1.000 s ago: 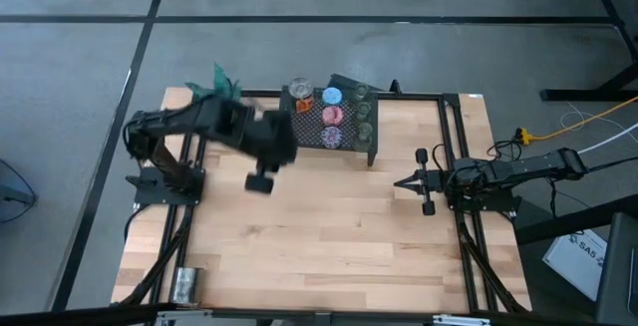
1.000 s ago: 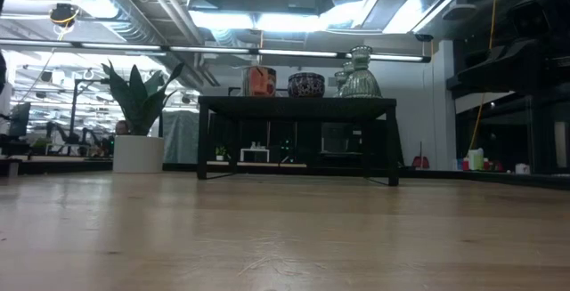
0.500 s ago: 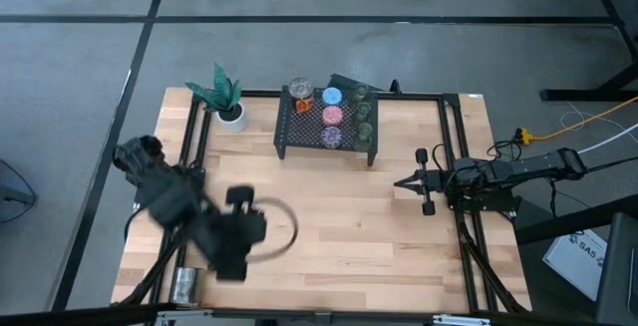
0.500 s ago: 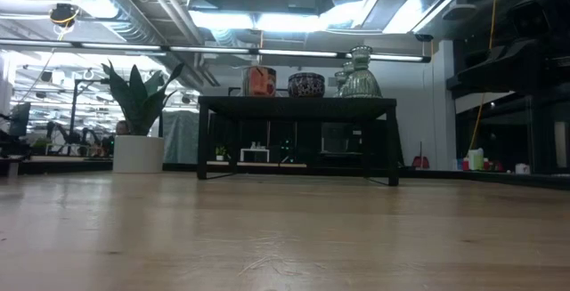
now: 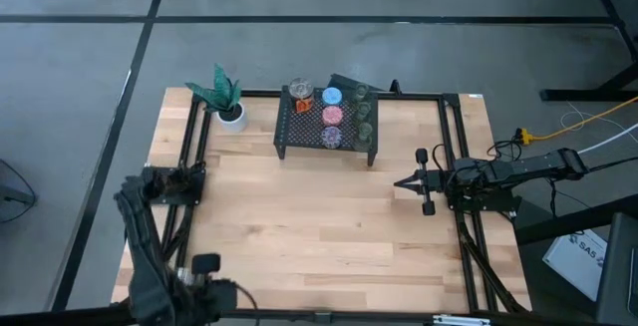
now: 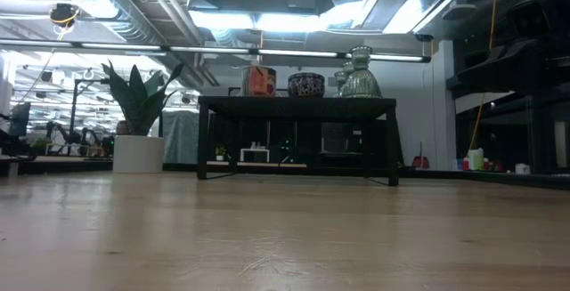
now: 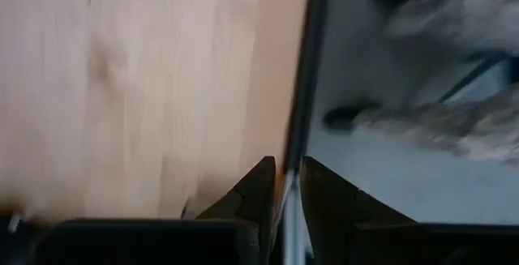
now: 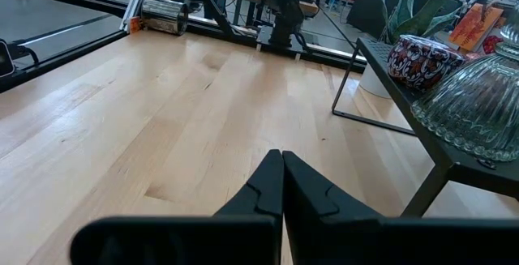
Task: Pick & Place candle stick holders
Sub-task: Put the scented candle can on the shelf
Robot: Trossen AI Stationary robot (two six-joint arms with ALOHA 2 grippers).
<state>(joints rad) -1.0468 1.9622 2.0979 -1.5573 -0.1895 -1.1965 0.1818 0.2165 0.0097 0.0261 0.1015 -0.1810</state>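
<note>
Your left gripper point(image 7: 288, 185) sits at the counter point(image 5: 329, 216) front corner, jaws nearly together, empty; right gripper point(image 8: 281, 176) jaws pressed together.

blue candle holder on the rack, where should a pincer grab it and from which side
Grip the blue candle holder by its round rim, coming straight down from above. It stands upright with its mouth up on the black mesh rack, and the pink holder sits close beside it, so a side approach looks crowded.
</note>
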